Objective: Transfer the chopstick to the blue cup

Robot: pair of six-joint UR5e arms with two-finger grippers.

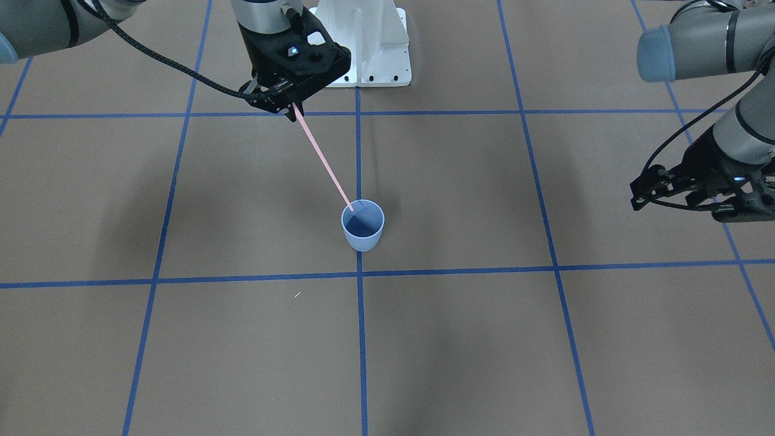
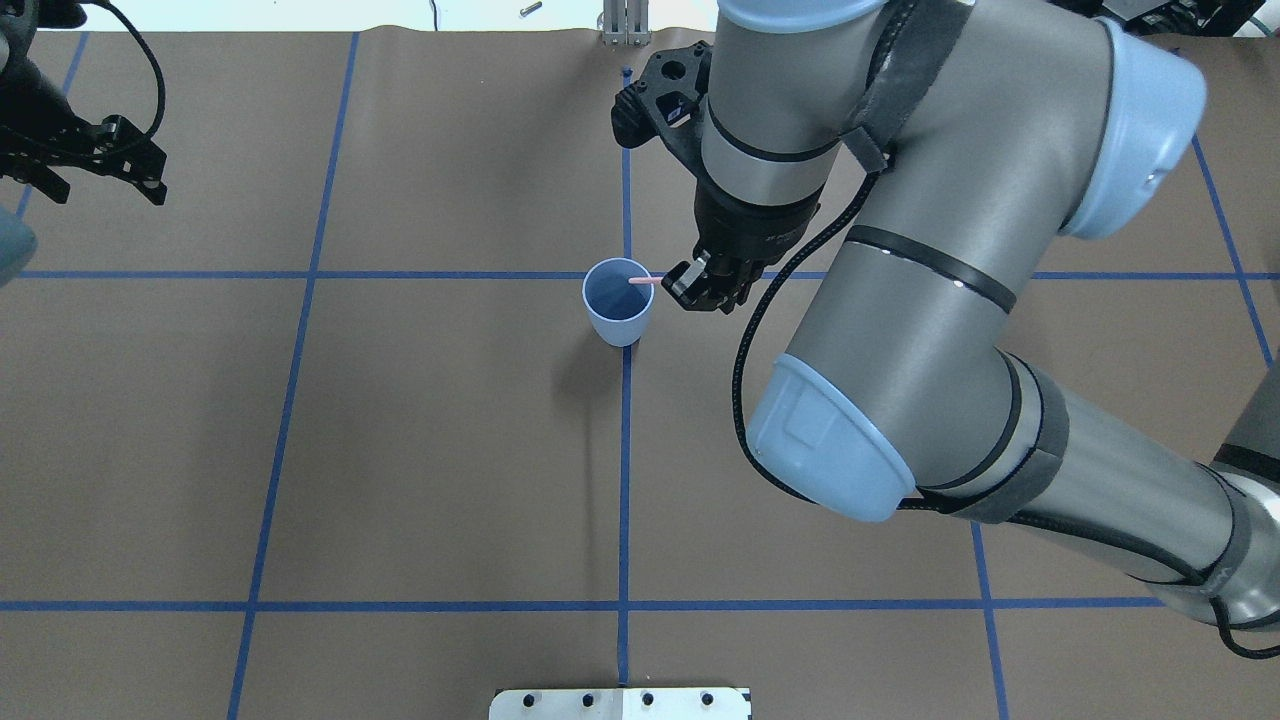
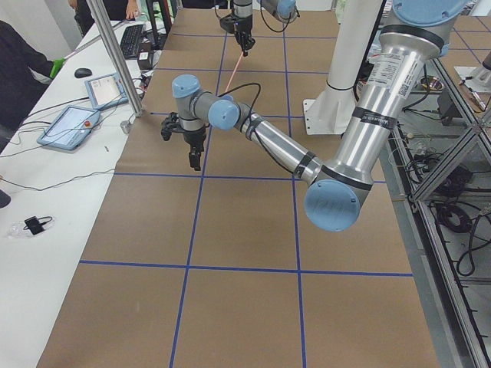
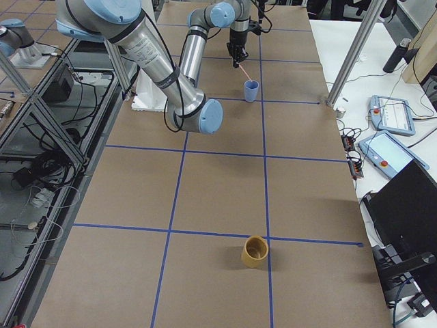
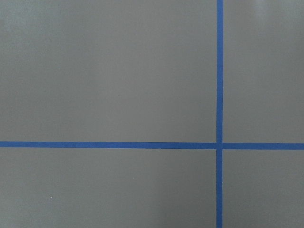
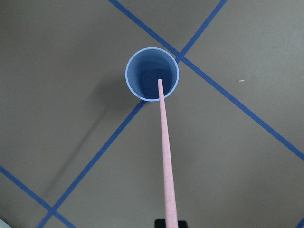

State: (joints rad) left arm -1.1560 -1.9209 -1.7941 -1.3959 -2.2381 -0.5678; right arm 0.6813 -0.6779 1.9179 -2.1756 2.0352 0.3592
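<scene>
My right gripper (image 1: 292, 107) is shut on the top end of the pale-pink chopstick (image 1: 324, 158), which hangs slanted down toward the blue cup (image 1: 362, 226). The cup stands upright on a tape line near the table's middle. In the right wrist view the chopstick (image 6: 165, 156) points into the cup's (image 6: 152, 74) opening, with its tip over the dark inside. In the overhead view the stick (image 2: 643, 281) crosses the rim of the cup (image 2: 618, 305) from the gripper (image 2: 700, 287). My left gripper (image 2: 105, 188) is open and empty, far off at the table's left side.
Blue tape lines (image 5: 219, 95) form a grid on the brown table. A tan cup (image 4: 255, 251) stands far from the blue cup toward the table's right end. The white robot base (image 1: 363, 42) stands at the table's robot-side edge. Tablets and cables lie on the side bench (image 3: 73, 123).
</scene>
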